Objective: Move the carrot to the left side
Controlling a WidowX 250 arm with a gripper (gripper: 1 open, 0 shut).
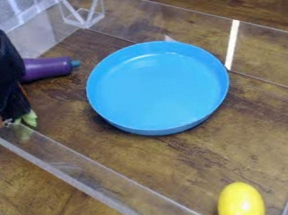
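While clamped on the carrot, the gripper stands left of the blue plate; carrot's green top low, by the table; eggplant at the plate's far left.

plate central, lemon front, open wood between

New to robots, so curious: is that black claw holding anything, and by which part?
The black gripper is shut on the small orange toy carrot, seemingly around its body; the green top sticks out below.
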